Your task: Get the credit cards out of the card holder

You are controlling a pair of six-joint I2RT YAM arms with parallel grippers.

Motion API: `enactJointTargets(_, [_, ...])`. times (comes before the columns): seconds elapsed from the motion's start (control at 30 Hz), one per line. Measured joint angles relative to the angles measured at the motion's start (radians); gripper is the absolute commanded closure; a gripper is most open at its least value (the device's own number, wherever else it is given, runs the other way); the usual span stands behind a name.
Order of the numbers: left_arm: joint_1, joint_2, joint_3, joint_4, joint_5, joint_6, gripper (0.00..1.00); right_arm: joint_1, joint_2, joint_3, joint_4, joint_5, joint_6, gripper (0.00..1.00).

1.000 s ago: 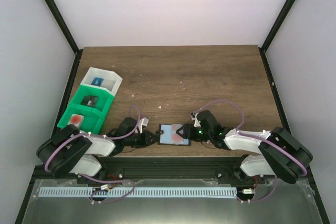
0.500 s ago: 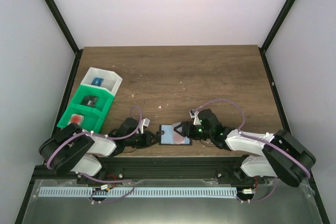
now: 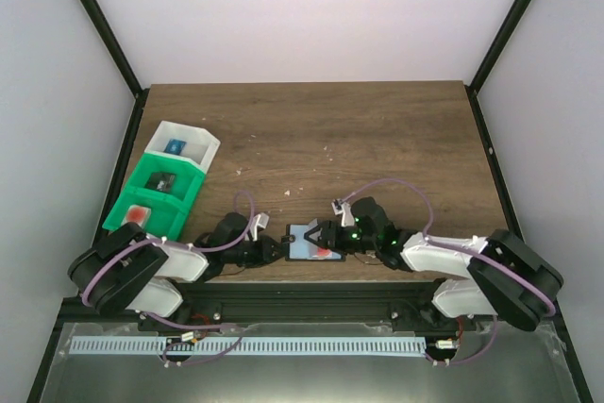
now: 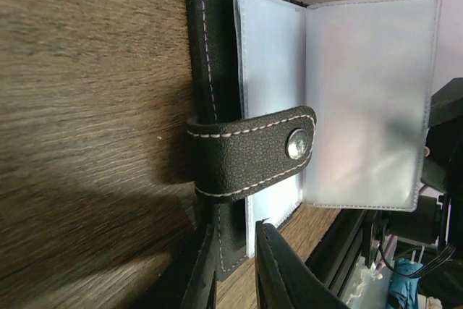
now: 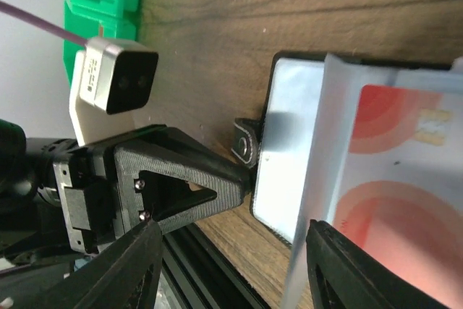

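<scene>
The card holder (image 3: 302, 244) lies open near the table's front edge, between my two grippers. In the left wrist view its black cover and snap strap (image 4: 246, 153) show, with clear grey-blue sleeves (image 4: 362, 106) fanned open. My left gripper (image 4: 235, 276) is slightly open at the cover's left edge. In the right wrist view a reddish credit card (image 5: 394, 171) sits beside a raised sleeve leaf. My right gripper (image 5: 239, 265) is partly open, and the leaf's edge stands just inside its right finger (image 5: 347, 265). Other cards cannot be made out.
A white bin (image 3: 184, 146) and a green bin (image 3: 159, 191) stand at the table's left edge, each holding small items. The black frame rail (image 3: 302, 304) runs just in front of the holder. The left arm's wrist camera (image 5: 112, 81) sits close to the holder.
My right gripper has moved a little left, further over the open holder. The left gripper has stayed slightly open and has not moved.
</scene>
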Motion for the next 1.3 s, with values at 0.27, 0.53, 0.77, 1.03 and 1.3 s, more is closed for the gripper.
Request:
enactJointTargets(0.27, [0.0,-0.101,-0.035,-0.029,-0.034,-0.039,0.74,0.089,0.158,0.091,0.064,-0.018,0.014,0.41])
enactJointTargets(0.53, [-0.002,-0.395,-0.018,-0.225,-0.127,-0.047,0.71,0.109,0.174,0.114,0.061,-0.014,0.001,0.44])
enactJointTargets(0.77, [-0.002,-0.486,0.045,-0.298,-0.14,-0.047,0.72,0.095,0.0,0.114,-0.114,0.085,-0.088,0.58])
enactJointTargets(1.03, [-0.03,-0.34,0.1,-0.262,-0.1,-0.056,0.71,0.026,-0.136,0.093,-0.276,0.182,-0.162,0.71])
enactJointTargets(1.3, [-0.096,-0.147,0.199,-0.184,-0.085,-0.064,0.72,-0.007,-0.14,0.062,-0.343,0.22,-0.201,0.75])
